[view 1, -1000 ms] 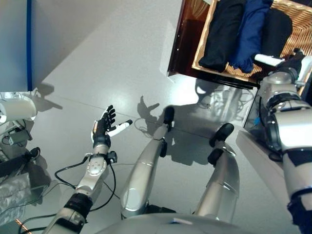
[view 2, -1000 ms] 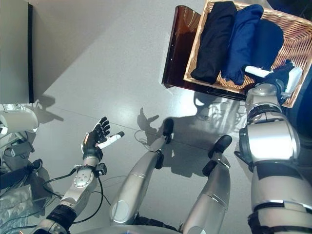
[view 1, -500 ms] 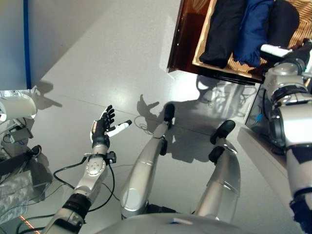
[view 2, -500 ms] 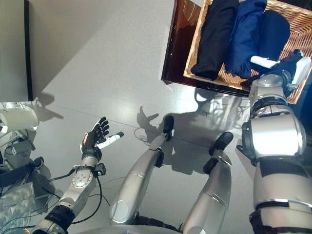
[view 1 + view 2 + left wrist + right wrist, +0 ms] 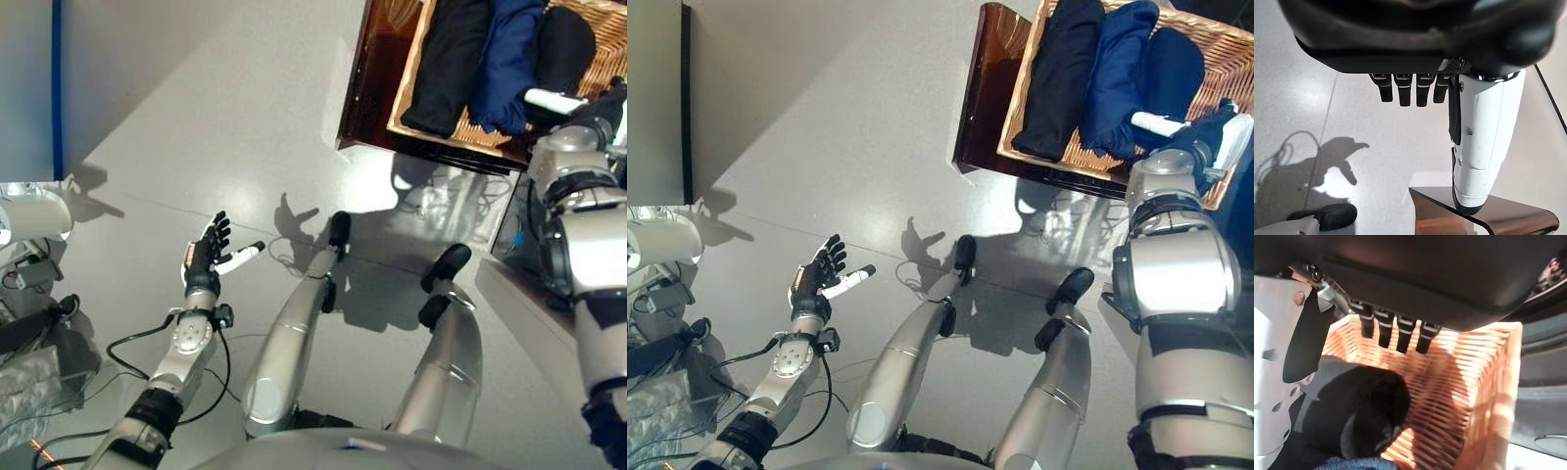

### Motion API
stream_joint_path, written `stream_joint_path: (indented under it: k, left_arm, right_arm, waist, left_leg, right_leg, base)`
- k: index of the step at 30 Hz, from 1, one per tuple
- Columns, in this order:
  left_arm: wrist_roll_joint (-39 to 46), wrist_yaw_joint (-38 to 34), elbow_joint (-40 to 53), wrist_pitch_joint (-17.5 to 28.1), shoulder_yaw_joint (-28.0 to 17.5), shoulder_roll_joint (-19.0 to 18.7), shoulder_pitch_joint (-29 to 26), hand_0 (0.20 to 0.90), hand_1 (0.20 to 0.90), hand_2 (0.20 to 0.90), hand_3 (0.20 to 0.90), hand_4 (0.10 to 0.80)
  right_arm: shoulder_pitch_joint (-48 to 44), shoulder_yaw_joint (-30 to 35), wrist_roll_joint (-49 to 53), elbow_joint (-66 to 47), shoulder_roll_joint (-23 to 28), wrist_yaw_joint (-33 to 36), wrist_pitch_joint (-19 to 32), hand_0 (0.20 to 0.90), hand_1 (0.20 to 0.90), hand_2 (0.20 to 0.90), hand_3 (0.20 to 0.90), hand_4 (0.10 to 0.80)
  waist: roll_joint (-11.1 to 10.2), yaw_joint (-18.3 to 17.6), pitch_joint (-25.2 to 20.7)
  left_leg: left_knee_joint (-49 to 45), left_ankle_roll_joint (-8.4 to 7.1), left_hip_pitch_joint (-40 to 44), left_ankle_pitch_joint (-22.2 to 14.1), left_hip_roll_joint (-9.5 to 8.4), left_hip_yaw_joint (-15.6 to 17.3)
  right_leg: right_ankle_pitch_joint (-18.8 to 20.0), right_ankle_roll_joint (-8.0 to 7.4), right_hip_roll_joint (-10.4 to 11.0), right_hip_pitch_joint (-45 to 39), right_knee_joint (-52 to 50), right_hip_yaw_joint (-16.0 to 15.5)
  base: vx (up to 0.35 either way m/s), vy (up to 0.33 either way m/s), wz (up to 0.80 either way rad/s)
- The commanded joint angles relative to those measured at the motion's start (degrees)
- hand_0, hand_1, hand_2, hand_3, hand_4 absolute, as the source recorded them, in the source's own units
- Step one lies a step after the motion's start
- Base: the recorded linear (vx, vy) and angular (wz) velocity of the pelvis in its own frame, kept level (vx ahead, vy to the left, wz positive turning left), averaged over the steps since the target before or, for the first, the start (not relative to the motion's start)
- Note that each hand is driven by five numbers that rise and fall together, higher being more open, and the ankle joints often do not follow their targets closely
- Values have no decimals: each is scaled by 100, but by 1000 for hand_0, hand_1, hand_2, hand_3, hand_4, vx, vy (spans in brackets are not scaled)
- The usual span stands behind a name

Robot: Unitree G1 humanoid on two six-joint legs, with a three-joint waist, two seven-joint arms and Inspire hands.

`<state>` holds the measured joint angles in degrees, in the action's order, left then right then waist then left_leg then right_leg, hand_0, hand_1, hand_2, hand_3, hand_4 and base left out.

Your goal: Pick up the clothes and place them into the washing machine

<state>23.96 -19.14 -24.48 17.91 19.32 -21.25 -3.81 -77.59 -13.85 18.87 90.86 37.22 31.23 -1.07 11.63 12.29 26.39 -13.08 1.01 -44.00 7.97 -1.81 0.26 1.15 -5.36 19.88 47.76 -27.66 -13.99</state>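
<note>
A wicker basket (image 5: pixel 1215 59) on a dark brown stand (image 5: pixel 367 78) at the far right holds a folded black garment (image 5: pixel 446 59), a navy garment (image 5: pixel 1117 78) and a rolled black garment (image 5: pixel 1361 406). My right hand (image 5: pixel 1205 137) hovers over the basket's near right corner, beside the rolled garment. In the right wrist view its fingers (image 5: pixel 1383 330) are straight and hold nothing, above the basket's wall (image 5: pixel 1459 396). My left hand (image 5: pixel 204 257) stands open and empty over the floor at the lower left.
A grey panel with a blue edge (image 5: pixel 29 88) stands at the far left, a white cylinder (image 5: pixel 34 217) below it. Crumpled clear plastic (image 5: pixel 29 392) and cables lie at the lower left. Grey floor (image 5: pixel 216 117) stretches between the panel and the stand.
My right hand has reached slightly farther over the basket towards the rolled black garment. The view has shifted a little. The left hand has stayed still.
</note>
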Motion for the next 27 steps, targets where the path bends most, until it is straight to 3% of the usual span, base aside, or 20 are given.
stream_joint_path:
  k: [1,8,27]
  left_arm:
    - [-92,-273,37,342,-199,-429,191,900,900,900,900,800]
    - [-83,-322,-181,338,-194,-403,166,900,900,900,900,800]
    - [-111,-363,-412,365,-245,-431,307,900,900,900,900,800]
  right_arm:
    - [62,-321,-29,-533,169,347,451,900,900,900,900,800]
    - [395,-105,-1,-860,-309,593,623,900,900,900,900,800]
    - [576,39,-23,-1298,-251,934,847,900,900,900,900,800]
  waist:
    - [-36,-5,26]
    - [-139,-162,113]
    - [-232,-346,174]
  left_leg:
    - [-622,-501,-254,-929,53,146]
    - [-620,-508,-198,-920,118,200]
    - [-701,-529,-151,-895,219,254]
  right_leg:
    - [-500,-209,-190,-398,346,228]
    - [-482,-178,-289,-427,371,262]
    - [-455,-131,-369,-437,328,299]
  base:
    - [0,0,0]
    - [-35,-6,-7]
    - [-17,-3,-4]
